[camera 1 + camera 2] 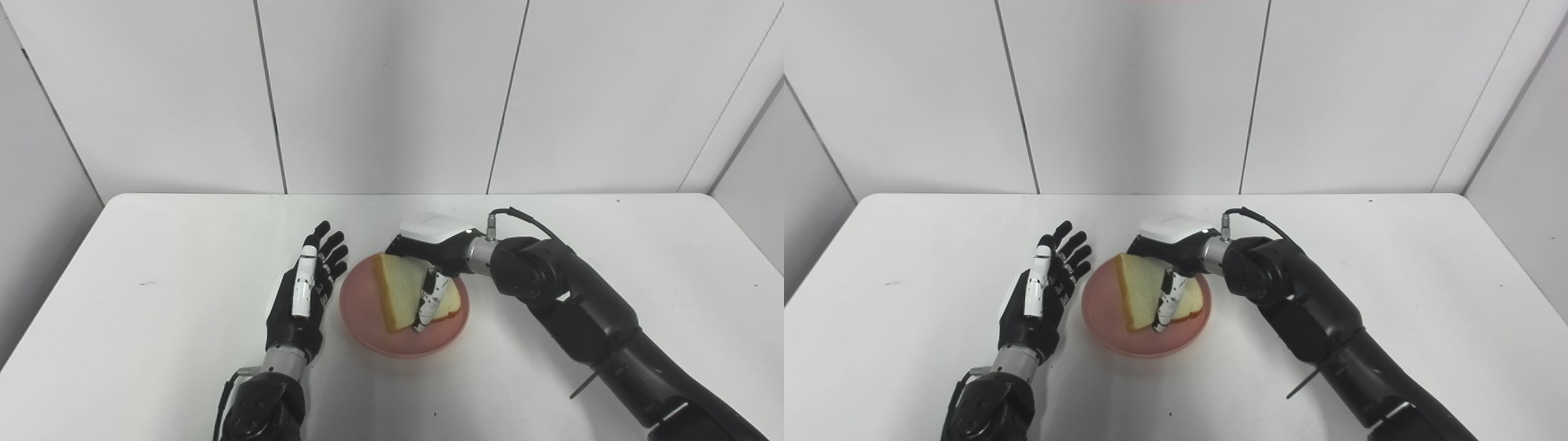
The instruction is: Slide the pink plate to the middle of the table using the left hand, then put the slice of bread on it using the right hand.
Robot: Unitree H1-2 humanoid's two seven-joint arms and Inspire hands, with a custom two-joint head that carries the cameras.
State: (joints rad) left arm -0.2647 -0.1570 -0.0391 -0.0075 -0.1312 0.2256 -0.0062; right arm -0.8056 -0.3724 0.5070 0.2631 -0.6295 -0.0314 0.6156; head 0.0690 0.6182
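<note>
writing: none readable | count: one pink plate point(367, 318), one slice of bread point(398, 294), two hands | bread: tilted on plate, mid white surface point(153, 318) | right hand point(432, 257): fingers point(429, 303) closed on bread | left hand point(303, 294): just left of plate, fingers spread, holding nothing

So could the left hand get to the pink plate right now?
Probably yes. The left hand is open, right beside the pink plate on its left rim, with nothing between them. The right hand and bread sit toward the other side.
</note>
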